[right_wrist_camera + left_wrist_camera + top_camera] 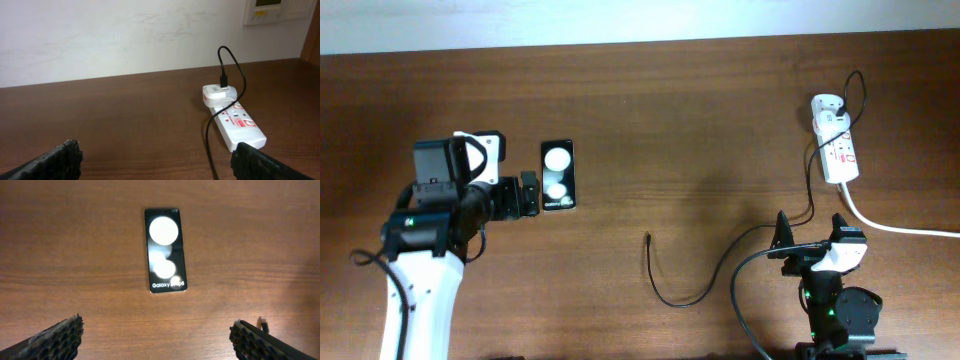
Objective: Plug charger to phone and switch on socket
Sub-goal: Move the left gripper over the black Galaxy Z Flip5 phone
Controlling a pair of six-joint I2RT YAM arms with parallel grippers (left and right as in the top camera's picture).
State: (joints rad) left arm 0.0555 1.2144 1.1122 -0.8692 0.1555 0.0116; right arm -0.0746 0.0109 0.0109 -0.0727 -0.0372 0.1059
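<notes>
The phone lay flat on the table. Just left of it stood the left gripper, jaws spread wide and empty. The charger trailed well to the phone's right. Farther right were the right gripper, likewise spread and empty, and the socket.

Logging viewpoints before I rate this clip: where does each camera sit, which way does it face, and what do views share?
Overhead: above the table, looking straight down; shows both arms, left gripper and right gripper open.
Left wrist: on the left arm, facing down at the phone; own fingertips at lower corners.
Right wrist: on the right arm, facing across the table toward the wall, socket and charger ahead; own fingertips at lower corners.
Shared: overhead and left wrist both show the phone; overhead and right wrist, the socket.
</notes>
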